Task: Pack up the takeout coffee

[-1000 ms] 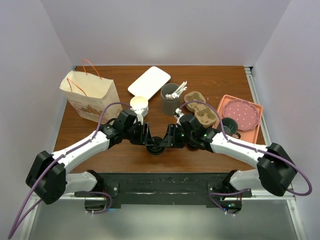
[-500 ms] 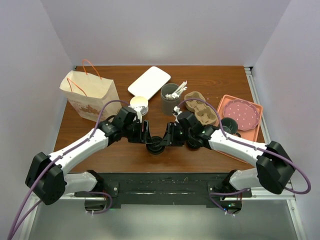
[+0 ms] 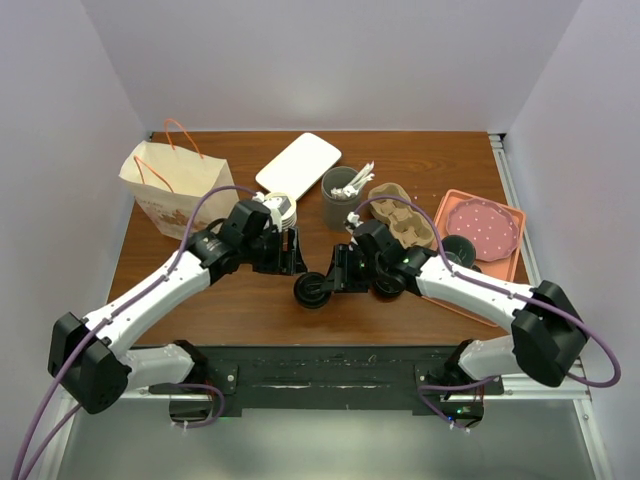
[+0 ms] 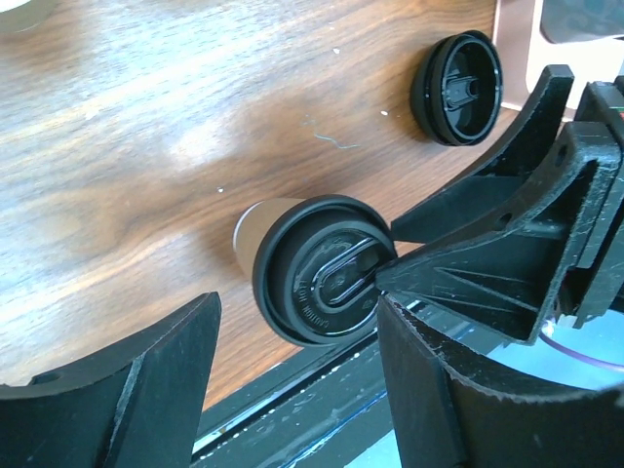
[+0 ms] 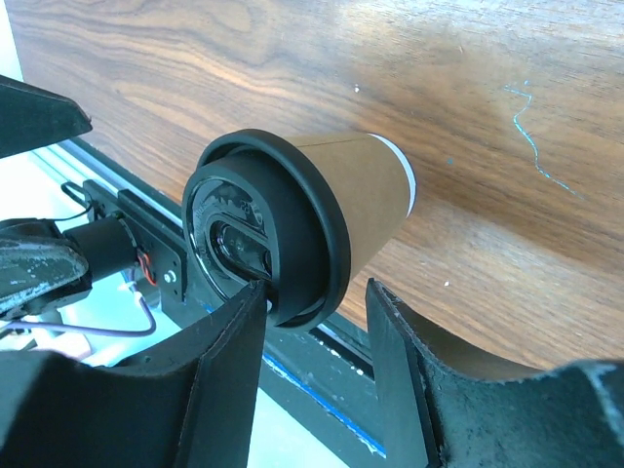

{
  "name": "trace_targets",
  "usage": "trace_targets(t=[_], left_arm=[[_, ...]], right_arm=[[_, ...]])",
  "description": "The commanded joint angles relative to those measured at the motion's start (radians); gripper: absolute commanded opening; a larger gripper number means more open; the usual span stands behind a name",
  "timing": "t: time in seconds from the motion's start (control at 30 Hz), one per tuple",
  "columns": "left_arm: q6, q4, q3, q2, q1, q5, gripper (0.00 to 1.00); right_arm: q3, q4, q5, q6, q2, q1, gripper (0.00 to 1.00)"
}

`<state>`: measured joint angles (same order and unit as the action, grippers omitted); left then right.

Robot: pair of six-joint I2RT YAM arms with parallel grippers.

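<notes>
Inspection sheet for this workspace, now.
Surface: wooden table, small specks and a faint squiggly mark.
Job's things: takeout coffee lidded, standing upright near the front edge; paper bag back left.
Clutter: cup stack, white rectangular dish, utensil cup, cardboard carrier, pink tray, spare black lid.
Grippers: left gripper open, holding nothing; right gripper fingers flank the coffee's lid, grip unclear.
Cables: purple cables loop along both arms.
Surroundings: pale walls on three sides.
</notes>
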<state>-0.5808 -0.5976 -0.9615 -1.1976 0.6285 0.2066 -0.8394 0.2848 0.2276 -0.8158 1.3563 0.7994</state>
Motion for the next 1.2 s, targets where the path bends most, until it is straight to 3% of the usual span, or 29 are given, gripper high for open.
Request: trace_targets(t=[0.0, 0.4, 0.73, 1.17], left_arm=[[0.035, -0.024, -0.025, 0.038, -0.004, -0.042, 0.70], [0.045, -0.048, -0.037, 0.092, -0.004, -0.128, 0.69], [0.062, -0.068, -0.049, 0.104, -0.004, -0.170, 0.69], [0.075, -0.070, -0.085, 0.105, -0.004, -0.199, 0.69]], right_arm=[[-0.052, 0.008, 0.026, 0.018, 0.035, 0.001, 0.48], [-0.093, 0.033, 0.004, -0.006, 0.029, 0.000, 0.26], [-0.093, 0.198, -0.139, -0.008, -0.083, -0.006, 0.25], [0.077, 0.528, -0.283, -0.166, -0.460, -0.006, 0.25]])
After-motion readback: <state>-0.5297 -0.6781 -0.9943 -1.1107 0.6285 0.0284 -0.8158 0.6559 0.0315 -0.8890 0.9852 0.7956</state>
